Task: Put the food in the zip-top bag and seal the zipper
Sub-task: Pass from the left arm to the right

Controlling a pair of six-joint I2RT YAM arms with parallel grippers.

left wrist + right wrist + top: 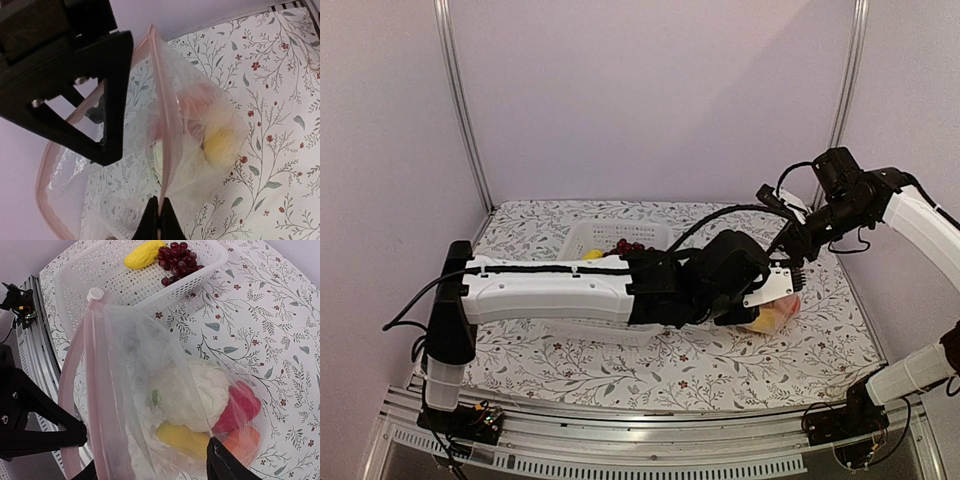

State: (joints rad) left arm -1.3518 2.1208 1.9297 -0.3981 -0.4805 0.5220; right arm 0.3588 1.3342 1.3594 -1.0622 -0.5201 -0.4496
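Observation:
The zip-top bag (130, 355) lies on the floral tablecloth with its mouth held up. Through the plastic show the white cauliflower (200, 390), red pepper (245, 405), a yellow piece (182, 437) and the orange fruit (245, 442). My left gripper (159, 220) is shut on the pink zipper (162, 100) strip at the mouth. My right gripper (155, 472) is open, its fingers wide apart on either side of the bag's mouth. From above, the left gripper (752, 298) and right gripper (790, 245) meet over the bag (775, 318).
A white perforated basket (90, 270) stands to the left of the bag, holding a second yellow piece (145, 254) and the dark grape bunch (175, 262). My left arm stretches across the table in front of the basket (582, 238). A metal rail runs along the near edge.

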